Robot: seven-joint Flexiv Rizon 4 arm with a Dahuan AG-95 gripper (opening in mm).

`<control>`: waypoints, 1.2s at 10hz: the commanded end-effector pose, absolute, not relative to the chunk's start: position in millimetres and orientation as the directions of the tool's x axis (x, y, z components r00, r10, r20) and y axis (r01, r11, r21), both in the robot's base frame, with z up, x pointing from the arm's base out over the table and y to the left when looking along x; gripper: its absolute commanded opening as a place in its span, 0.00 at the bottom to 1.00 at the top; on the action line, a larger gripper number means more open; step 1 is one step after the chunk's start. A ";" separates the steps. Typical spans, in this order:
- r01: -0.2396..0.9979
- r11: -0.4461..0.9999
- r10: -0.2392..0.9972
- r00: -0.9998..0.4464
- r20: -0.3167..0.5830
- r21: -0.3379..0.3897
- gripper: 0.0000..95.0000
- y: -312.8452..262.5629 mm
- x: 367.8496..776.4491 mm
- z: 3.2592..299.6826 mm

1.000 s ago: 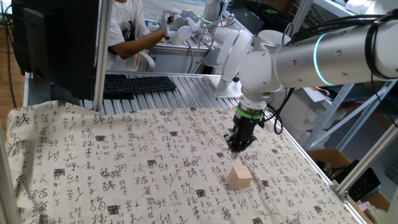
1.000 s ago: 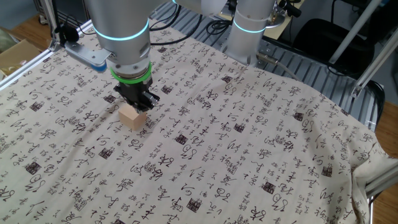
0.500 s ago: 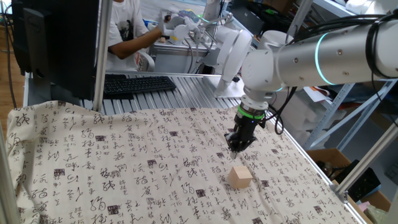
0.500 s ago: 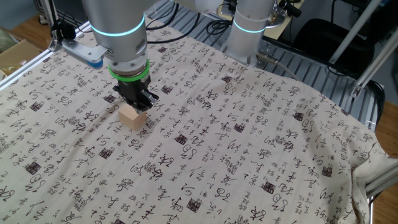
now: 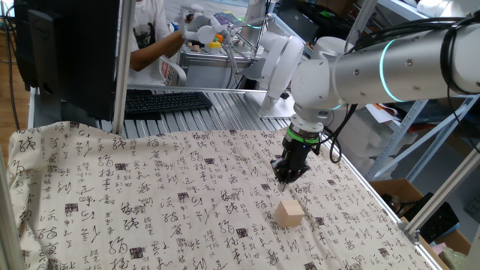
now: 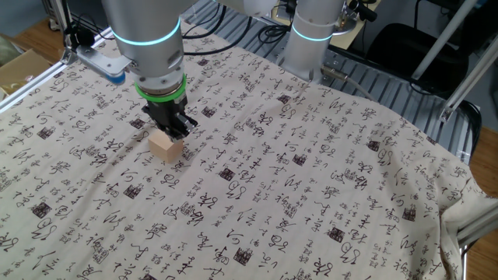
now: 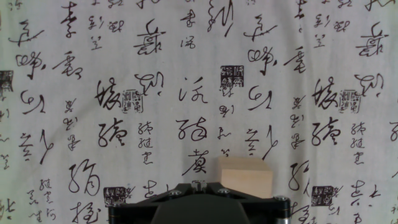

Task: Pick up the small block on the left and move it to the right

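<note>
Calligraphy cloth (image 6: 311, 179) under hand (image 6: 173, 132) (empty) near block (image 6: 166, 145).

One fixed view looks across the calligraphy-printed cloth (image 5: 150, 202) toward shelving; the other faces it from the opposite side. The hand view looks straight down, close. All share the small light tan wooden cube (image 5: 289, 213).

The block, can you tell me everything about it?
The block is a small cube of plain, light tan wood with no marks on it. It sits flat on the cloth, which is covered in black writing. The hand hangs just above and beside it, apparently not touching it. In the hand view the block shows at the bottom edge, a little to the right.
</note>
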State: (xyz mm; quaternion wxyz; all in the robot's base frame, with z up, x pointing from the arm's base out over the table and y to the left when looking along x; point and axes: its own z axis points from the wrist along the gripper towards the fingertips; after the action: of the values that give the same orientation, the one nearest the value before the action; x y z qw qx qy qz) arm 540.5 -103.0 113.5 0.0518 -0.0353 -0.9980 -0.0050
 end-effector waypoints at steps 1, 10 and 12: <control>0.088 0.996 0.087 -0.991 0.101 0.008 0.00 -102.7 539.4 114.2; 0.130 0.992 0.130 -0.988 0.088 -0.006 0.00 -102.7 539.4 114.2; 0.132 0.991 0.132 -0.988 0.082 -0.011 0.00 -102.6 538.0 113.6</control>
State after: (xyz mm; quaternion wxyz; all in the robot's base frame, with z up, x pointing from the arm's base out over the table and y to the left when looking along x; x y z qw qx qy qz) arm 539.8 -102.5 112.8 0.0406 -0.0662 -0.9970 0.0027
